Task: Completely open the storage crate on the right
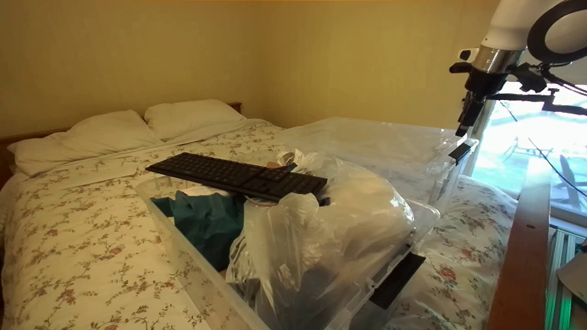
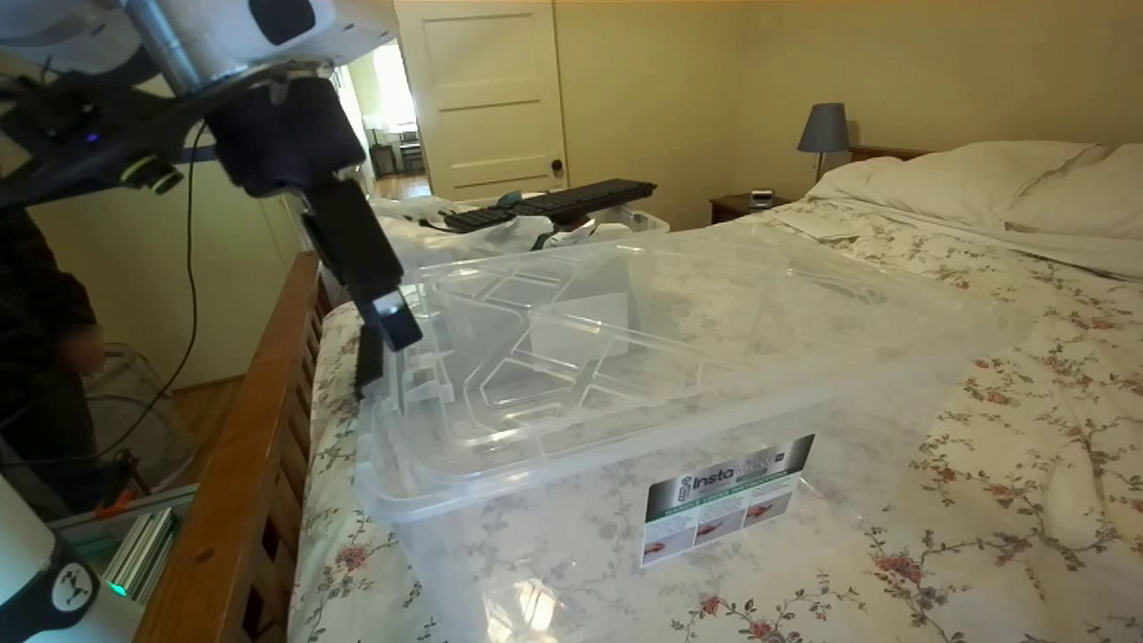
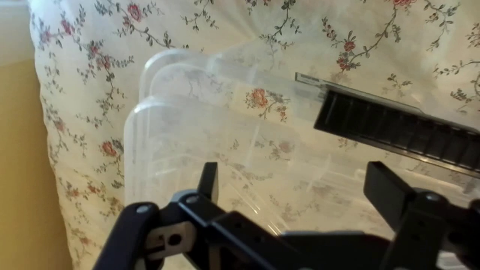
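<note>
The storage crate (image 1: 442, 183) is clear and see-through and stands on the bed. It also shows in an exterior view (image 2: 536, 536) and in the wrist view (image 3: 180, 86). Its clear lid (image 2: 571, 384) lies over the top. A black latch handle (image 2: 369, 357) juts out from the rim; it also shows in an exterior view (image 1: 460, 152) and at the right in the wrist view (image 3: 397, 129). My gripper (image 3: 294, 180) is open and empty above the lid, close to the latch side. It points down in both exterior views (image 1: 462, 128) (image 2: 393, 317). Whether a fingertip touches the lid, I cannot tell.
A lidless clear crate (image 1: 202, 279) stands beside it, filled with a plastic bag (image 1: 321, 238), dark green cloth (image 1: 206, 220) and a black keyboard (image 1: 238, 174) on top. A wooden bed rail (image 2: 232, 500) runs along the latch side. A person (image 2: 45, 357) stands beyond it.
</note>
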### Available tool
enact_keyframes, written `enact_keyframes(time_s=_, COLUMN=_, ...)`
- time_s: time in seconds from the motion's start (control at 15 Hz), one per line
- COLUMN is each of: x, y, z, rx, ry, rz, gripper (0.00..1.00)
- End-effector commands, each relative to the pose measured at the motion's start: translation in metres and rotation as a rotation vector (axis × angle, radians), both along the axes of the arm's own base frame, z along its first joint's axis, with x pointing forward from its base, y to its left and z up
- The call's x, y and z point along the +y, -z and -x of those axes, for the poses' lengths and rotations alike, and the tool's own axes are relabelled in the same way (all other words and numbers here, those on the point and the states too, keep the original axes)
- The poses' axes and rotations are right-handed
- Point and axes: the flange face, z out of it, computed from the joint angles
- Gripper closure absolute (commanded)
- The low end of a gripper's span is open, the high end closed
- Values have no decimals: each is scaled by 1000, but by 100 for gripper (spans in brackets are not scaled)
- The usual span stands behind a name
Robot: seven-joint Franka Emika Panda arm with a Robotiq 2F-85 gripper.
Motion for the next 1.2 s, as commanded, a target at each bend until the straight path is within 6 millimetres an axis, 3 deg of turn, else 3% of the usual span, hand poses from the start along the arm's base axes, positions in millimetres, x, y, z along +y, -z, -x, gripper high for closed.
enact_keyframes(time_s=0.0, x=30, y=-38, z=19, rx=-69, ry=-184, rz=9, gripper=0)
enact_keyframes(time_s=0.13, x=40, y=-50, z=29, rx=-85, ry=-295, rz=9, gripper=0)
enact_keyframes(time_s=0.2, x=45, y=-45, z=36, rx=-90, ry=-351, rz=-2, gripper=0)
enact_keyframes(time_s=0.27, x=55, y=-55, z=33, rx=-97, ry=-403, rz=13, gripper=0)
enact_keyframes(time_s=0.67, x=147, y=-53, z=46, rx=-139, ry=-693, rz=140, gripper=0)
enact_keyframes(time_s=0.73, x=127, y=-58, z=46, rx=-130, ry=-622, rz=99, gripper=0)
enact_keyframes(time_s=0.87, x=146, y=-56, z=51, rx=-134, ry=-670, rz=124, gripper=0)
enact_keyframes(time_s=1.13, x=161, y=-52, z=46, rx=-169, ry=-705, rz=156, gripper=0)
